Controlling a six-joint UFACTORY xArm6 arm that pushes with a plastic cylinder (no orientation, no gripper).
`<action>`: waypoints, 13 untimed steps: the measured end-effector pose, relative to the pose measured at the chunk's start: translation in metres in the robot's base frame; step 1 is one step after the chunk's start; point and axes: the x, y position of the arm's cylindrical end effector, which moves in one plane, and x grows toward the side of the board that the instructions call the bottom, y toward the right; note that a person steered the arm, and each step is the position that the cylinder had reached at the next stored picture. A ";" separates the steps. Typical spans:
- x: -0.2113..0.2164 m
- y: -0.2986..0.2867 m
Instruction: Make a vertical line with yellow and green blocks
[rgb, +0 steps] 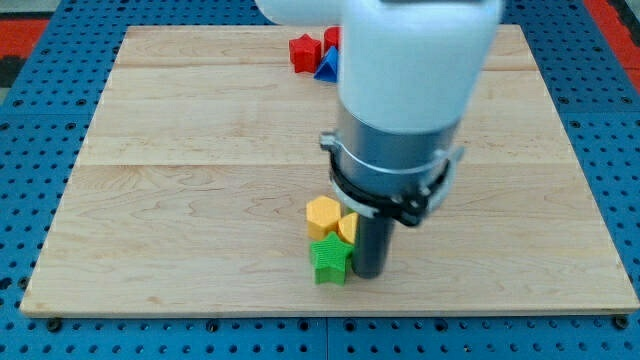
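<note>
Wooden tabletop (180, 150) on blue matting, blocks clustered near the view's bottom centre.
Yellow hexagonal block (323, 215) touches a second yellow block (348, 227); green star block (331, 260) sits just below them. My tip (367, 273), a bare rod holding nothing, stands touching the green star's right side. Red blocks (305, 52) and a blue block (328, 66) lie at the view's top.

A red block (304, 53) sits near the top edge of the wooden board (180, 150). A blue block (328, 64) touches it (shape unclear, partly hidden).
</note>
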 end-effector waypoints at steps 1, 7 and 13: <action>-0.029 -0.027; -0.150 -0.030; -0.177 0.049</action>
